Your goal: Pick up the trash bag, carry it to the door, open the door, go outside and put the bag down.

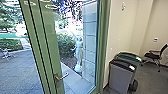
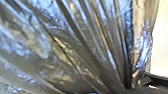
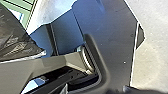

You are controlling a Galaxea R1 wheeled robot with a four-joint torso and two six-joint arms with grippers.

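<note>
1. I had the trash bag up against the left wrist camera, its folds running together at the left gripper – I read its fingers as pinching the gathered plastic. The right gripper's state I could not tell.
2. It looked thin, slick and crinkly, probably light and soft; I judged the bunched neck the safest hold, since a loose side could slip or tear.
3. The door was glass in smooth green framing, its metal lever handle near the leaf's left edge.
4. Beyond lay a flat paved yard and a pale, figure-shaped statue.
5. Indoors, a boxy grey bin stood at the floor's edge, by the plain wall.
</note>
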